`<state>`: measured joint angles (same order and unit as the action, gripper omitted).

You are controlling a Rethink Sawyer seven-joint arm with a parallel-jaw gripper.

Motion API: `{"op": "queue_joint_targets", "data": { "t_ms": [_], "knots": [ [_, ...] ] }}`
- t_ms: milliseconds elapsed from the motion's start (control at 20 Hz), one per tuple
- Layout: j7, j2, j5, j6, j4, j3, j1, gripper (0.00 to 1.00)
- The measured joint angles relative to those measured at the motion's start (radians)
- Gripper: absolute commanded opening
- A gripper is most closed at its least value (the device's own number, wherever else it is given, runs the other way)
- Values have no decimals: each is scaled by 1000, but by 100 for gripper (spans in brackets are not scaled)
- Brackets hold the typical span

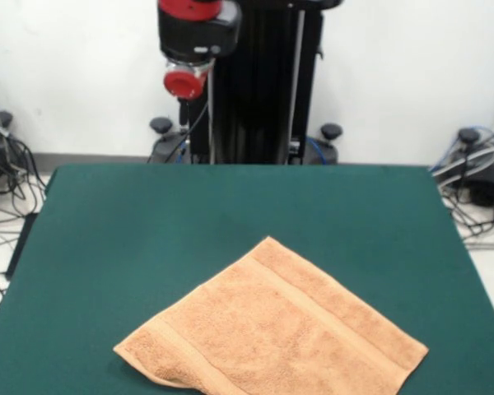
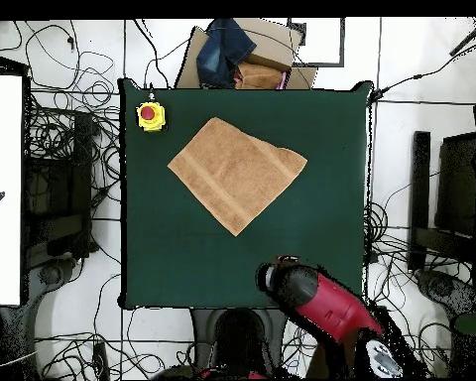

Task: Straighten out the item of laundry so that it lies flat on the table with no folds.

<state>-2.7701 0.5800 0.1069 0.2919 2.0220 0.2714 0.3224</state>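
The peach-orange towel (image 1: 272, 329) lies spread out on the dark green table (image 1: 148, 214), turned diagonally, toward the edge far from the robot. Both band stripes show and one corner on the far side is folded under. Its near-left edge in the front view looks slightly thick. In the overhead view the towel (image 2: 237, 174) is a four-cornered shape on the table (image 2: 311, 228). My gripper (image 1: 184, 82) is on the drawn-back arm, high above the table's robot-side edge and far from the towel. The overhead view shows it as the arm's dark end (image 2: 279, 278). It holds nothing that I can see.
A yellow box with a red button (image 2: 151, 115) sits on a table corner near the towel. A cardboard box with dark cloth (image 2: 242, 55) stands just beyond the table's far edge. Cables cover the floor around the table. The black pedestal (image 1: 263, 82) stands behind it.
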Motion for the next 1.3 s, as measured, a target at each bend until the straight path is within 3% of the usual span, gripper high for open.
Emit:
{"op": "queue_joint_targets", "data": {
  "t_ms": [1300],
  "knots": [
    [0,-189,10,52,-246,-1,-103,100]
  ]
}}
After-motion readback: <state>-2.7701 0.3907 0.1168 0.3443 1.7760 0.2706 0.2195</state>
